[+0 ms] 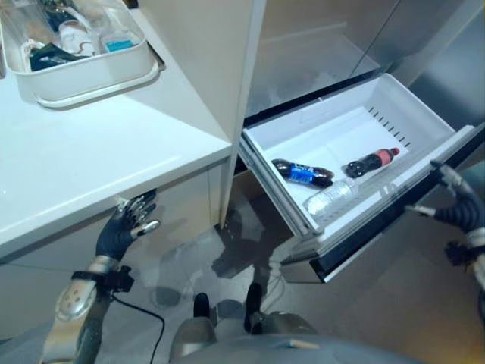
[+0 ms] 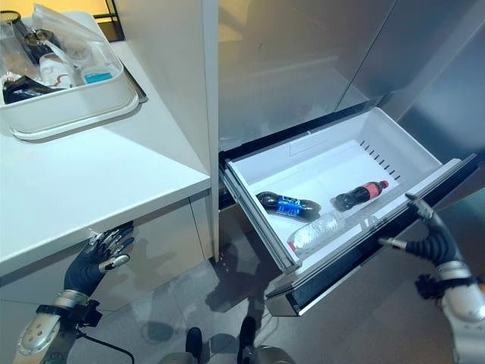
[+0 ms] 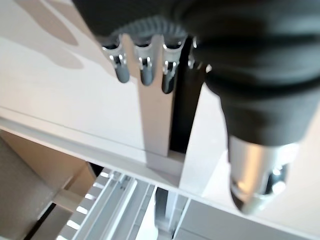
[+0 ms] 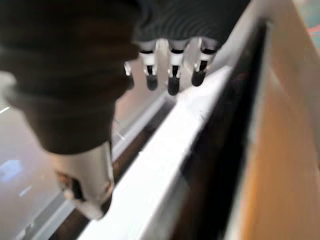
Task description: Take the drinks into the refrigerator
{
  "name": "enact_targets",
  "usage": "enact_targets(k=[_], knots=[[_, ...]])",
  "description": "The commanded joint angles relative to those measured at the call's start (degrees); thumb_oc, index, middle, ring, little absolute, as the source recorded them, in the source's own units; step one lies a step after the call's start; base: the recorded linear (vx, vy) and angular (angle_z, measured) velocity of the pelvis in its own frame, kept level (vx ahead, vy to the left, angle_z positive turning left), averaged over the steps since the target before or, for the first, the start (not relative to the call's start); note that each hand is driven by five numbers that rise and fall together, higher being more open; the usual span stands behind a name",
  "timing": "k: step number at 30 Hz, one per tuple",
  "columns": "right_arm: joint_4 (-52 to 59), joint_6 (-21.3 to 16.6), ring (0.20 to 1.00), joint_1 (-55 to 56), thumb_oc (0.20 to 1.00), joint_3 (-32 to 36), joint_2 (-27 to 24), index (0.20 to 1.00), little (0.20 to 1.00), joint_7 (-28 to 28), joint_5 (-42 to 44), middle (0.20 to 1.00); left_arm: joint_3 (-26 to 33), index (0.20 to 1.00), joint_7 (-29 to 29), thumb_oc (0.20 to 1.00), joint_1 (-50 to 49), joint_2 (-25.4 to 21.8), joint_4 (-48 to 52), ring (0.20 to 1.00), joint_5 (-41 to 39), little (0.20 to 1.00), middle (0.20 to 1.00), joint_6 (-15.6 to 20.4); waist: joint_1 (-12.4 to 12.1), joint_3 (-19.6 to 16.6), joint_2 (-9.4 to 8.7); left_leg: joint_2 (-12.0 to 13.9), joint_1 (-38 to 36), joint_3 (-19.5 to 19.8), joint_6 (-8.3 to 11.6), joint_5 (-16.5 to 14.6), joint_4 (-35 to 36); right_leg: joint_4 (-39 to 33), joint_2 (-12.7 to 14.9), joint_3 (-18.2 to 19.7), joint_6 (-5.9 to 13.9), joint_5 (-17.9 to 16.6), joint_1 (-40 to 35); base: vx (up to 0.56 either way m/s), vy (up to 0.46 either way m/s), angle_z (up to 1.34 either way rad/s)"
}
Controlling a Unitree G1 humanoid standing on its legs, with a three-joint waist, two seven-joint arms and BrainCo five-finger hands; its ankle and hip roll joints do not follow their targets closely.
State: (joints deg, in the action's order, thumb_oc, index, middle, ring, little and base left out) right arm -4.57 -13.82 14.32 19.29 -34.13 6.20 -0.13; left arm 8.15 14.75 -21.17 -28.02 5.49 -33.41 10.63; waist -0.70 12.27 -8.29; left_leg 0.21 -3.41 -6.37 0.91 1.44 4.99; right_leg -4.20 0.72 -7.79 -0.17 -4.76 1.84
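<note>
At drawer front: your right hand [image 2: 432, 241] sits at the outer edge of the pulled-out refrigerator drawer [image 2: 394, 163], fingers spread and relaxed, gripping nothing; contact with the front panel unclear.
Drinks: all three lie on their sides inside the drawer. Blue-label cola bottle [image 2: 286, 204] by the left wall, red-cap cola bottle [image 2: 359, 194] to its right, clear water bottle [image 2: 318, 230] closest to the front wall.
Left hand: your left hand [image 1: 127, 226] hangs below the white counter [image 1: 91, 159] edge, fingers loose, empty, idle.
Counter: a white tray [image 1: 91, 76] of mixed items at the back, not part of the task.
Stage: looks like loading is done; closing the drawer is what's left, judging by how things lie.
Risk 1: push off-centre from that right corner and the drawer may skew and jam on its rails.
Risk 2: shove hard and the loose bottles roll and knock the walls.
Risk 3: fingers curled over the rim could get pinched as it shuts.
</note>
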Motion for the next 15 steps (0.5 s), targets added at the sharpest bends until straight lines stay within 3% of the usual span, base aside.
enact_targets(k=[1,15], knots=[[-2.7,-3.6,1.0,-3.8,1.0,-0.2,-1.3,1.0,1.0,-3.7,-0.3,1.0,3.6,1.0,-0.2,1.0,3.0,-1.0,3.7,1.0,1.9,1.0,1.0,8.7,-0.1,-2.9,0.67,0.2,-1.6,1.4,-1.02,-4.8,-0.2,5.2,3.2,-0.4,6.94,1.8,-0.1,0.0,0.021,-0.08],[-19.5,-2.7,1.0,0.8,1.0,-11.9,2.8,1.0,1.0,-2.8,-3.7,1.0,3.7,1.0,-3.0,1.0,3.1,1.0,4.6,1.0,3.0,1.0,1.0,11.5,0.8,-3.0,1.7,-0.1,-3.0,-0.1,-0.78,-5.0,0.0,4.2,3.4,0.8,7.18,1.2,-1.2,0.0,0.006,-0.06]])
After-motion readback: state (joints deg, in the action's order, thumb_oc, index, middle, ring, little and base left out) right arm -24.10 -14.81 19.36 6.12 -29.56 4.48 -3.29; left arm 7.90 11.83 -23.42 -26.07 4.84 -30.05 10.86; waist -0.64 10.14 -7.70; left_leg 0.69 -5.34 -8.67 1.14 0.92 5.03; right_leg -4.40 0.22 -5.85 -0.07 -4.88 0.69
